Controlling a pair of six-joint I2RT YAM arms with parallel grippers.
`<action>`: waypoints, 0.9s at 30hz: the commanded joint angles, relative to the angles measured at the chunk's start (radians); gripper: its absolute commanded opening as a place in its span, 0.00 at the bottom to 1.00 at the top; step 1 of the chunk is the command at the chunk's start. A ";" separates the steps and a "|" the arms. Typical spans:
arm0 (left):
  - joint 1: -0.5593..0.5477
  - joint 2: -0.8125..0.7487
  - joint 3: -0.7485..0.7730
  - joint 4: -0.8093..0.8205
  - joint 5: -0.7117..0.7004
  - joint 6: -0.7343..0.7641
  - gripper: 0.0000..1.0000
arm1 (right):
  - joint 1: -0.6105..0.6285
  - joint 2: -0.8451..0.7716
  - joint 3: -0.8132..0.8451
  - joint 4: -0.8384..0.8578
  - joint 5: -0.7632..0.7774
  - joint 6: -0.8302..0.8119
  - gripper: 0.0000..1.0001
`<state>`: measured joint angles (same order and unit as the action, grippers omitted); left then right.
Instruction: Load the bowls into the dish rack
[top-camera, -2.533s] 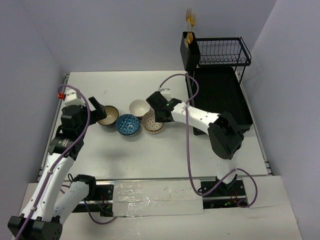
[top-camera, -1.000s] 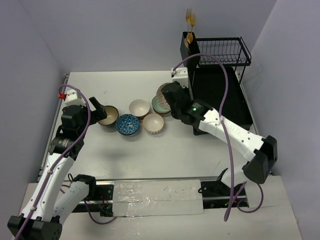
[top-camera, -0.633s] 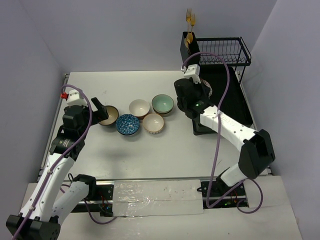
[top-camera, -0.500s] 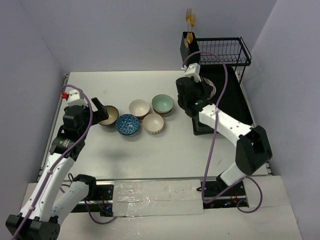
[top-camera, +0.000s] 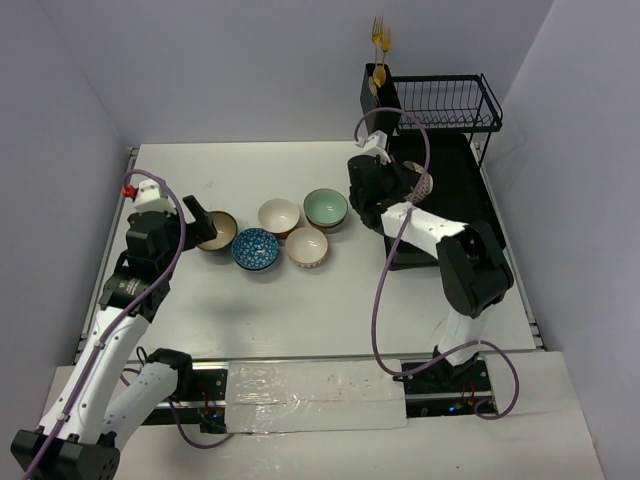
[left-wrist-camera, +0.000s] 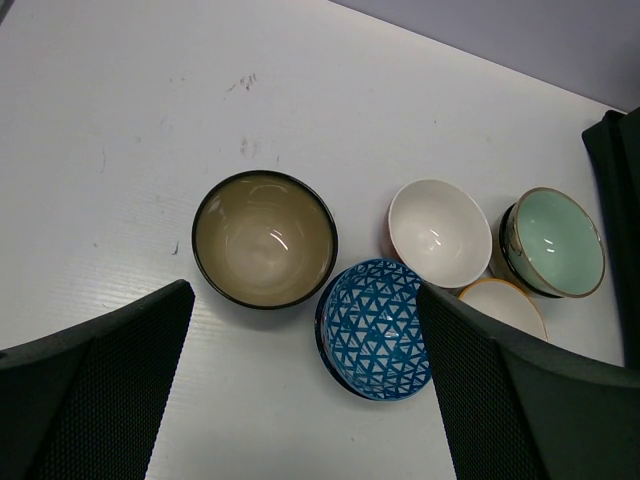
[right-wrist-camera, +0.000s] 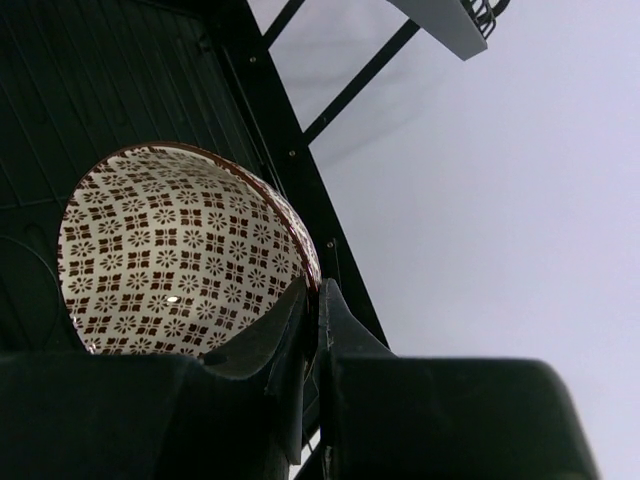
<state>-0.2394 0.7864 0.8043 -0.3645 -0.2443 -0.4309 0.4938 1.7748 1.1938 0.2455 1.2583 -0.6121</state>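
Note:
My right gripper (top-camera: 408, 181) is shut on the rim of the brown-white patterned bowl (top-camera: 423, 183), holding it tilted over the left side of the black dish rack (top-camera: 455, 215). In the right wrist view the fingers (right-wrist-camera: 315, 292) pinch the rim of the patterned bowl (right-wrist-camera: 180, 250) above the rack's floor (right-wrist-camera: 100, 80). On the table sit the tan dark-rimmed bowl (top-camera: 217, 231), blue patterned bowl (top-camera: 256, 248), white bowl (top-camera: 279, 215), mint bowl (top-camera: 326, 208) and an orange-rimmed bowl (top-camera: 307, 247). My left gripper (top-camera: 196, 216) hangs open above the tan bowl (left-wrist-camera: 264, 238) and blue bowl (left-wrist-camera: 378, 328).
A black utensil holder with gold forks (top-camera: 380, 95) stands at the rack's back left corner. A wire upper basket (top-camera: 447, 102) spans the rack's far end. The rack's frame post (right-wrist-camera: 300, 150) runs close beside the held bowl. Walls close in on both sides.
My right arm has carried the patterned bowl from on top of the orange-rimmed bowl rightward over the dish rack. The left arm and the bowls on the table have not moved.

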 joint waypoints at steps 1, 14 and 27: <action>-0.005 -0.015 -0.002 0.013 -0.015 0.015 0.99 | -0.015 0.020 0.027 0.172 0.069 -0.075 0.00; -0.008 -0.026 -0.004 0.010 -0.013 0.017 0.99 | -0.037 0.228 -0.043 0.848 0.133 -0.601 0.00; -0.008 -0.019 -0.002 0.012 -0.013 0.015 0.99 | -0.012 0.320 -0.051 0.893 0.098 -0.621 0.00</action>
<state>-0.2436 0.7742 0.8043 -0.3653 -0.2520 -0.4305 0.4686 2.0724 1.1439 1.0466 1.3449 -1.2156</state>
